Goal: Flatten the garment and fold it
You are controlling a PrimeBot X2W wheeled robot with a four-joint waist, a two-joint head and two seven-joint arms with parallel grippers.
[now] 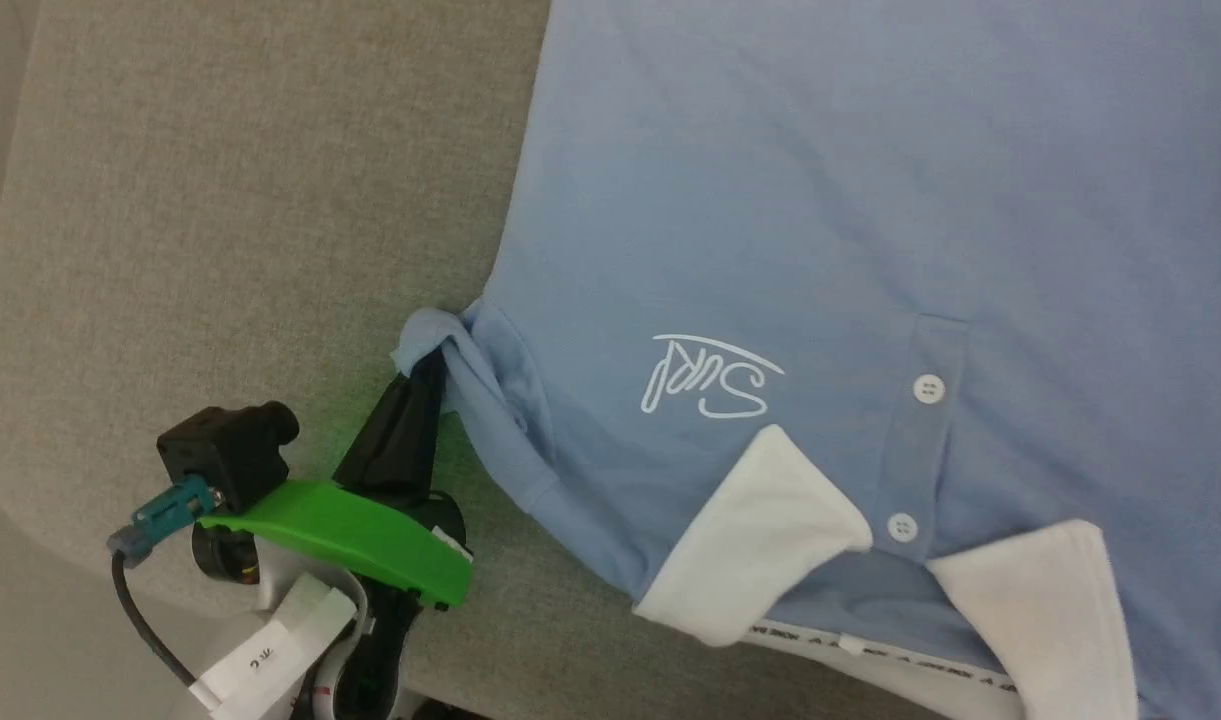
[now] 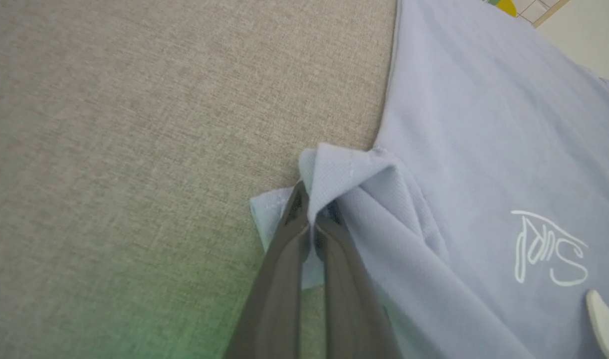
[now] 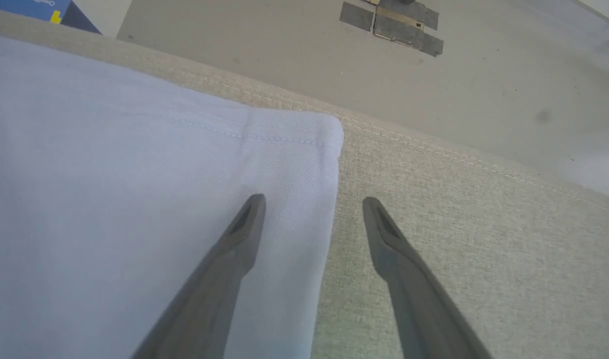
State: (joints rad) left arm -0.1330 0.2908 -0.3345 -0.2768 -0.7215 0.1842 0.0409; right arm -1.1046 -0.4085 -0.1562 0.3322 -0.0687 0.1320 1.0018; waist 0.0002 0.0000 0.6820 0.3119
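Note:
The garment, a light blue polo shirt with a white collar, white buttons and a white cursive logo, lies spread on a grey fabric surface, collar toward me. My left gripper is shut on the bunched tip of its sleeve at the shirt's left edge. In the left wrist view the fingers pinch a fold of the blue cloth. My right gripper stands open over a hemmed corner of the garment, one finger above the cloth, the other above bare grey fabric.
The grey fabric surface stretches left of the shirt, with its rounded edge at the lower left. In the right wrist view its stitched edge drops to a grey floor with dark tape patches and a blue box.

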